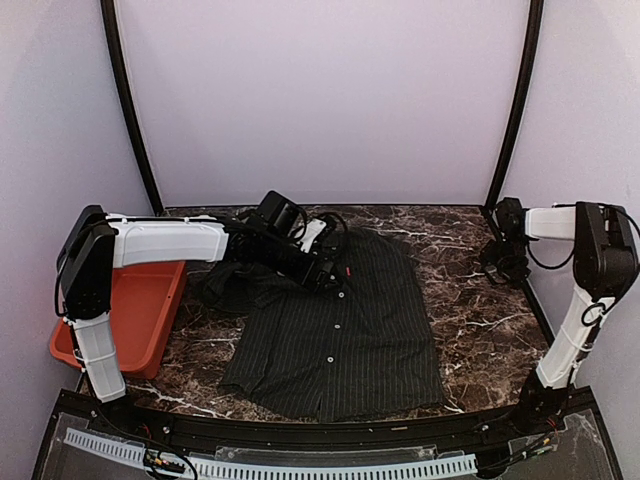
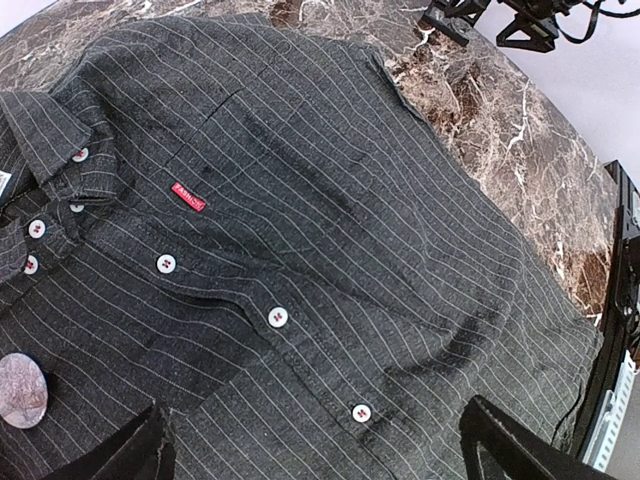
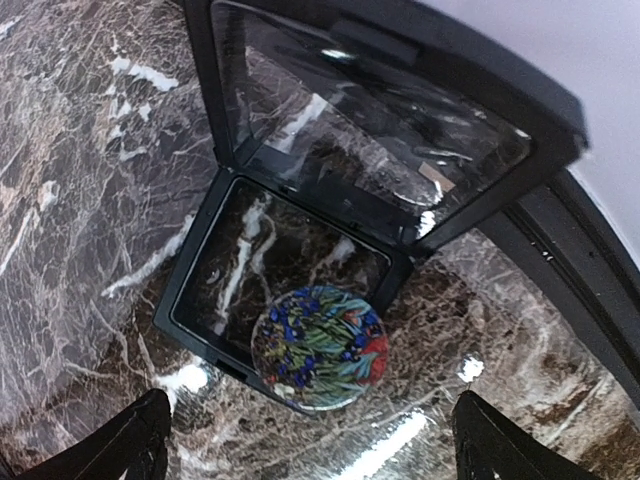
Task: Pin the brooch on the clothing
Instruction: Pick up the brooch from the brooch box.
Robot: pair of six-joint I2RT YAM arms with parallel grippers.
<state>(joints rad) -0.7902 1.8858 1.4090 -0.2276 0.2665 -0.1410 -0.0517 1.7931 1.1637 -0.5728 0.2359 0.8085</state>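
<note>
A small red tag (image 2: 187, 196) sewn on the chest of the dark pinstriped shirt (image 2: 330, 260) carries one short line of pale lettering, which reads "FASHION". No other text, number or brand is readable.

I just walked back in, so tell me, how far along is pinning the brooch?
Done: shirt lies flat, case is open. In hand: the open right gripper hovers over the brooch lying across the case's rim; left gripper is open above the shirt. To do: grasp, carry, pin.
</note>
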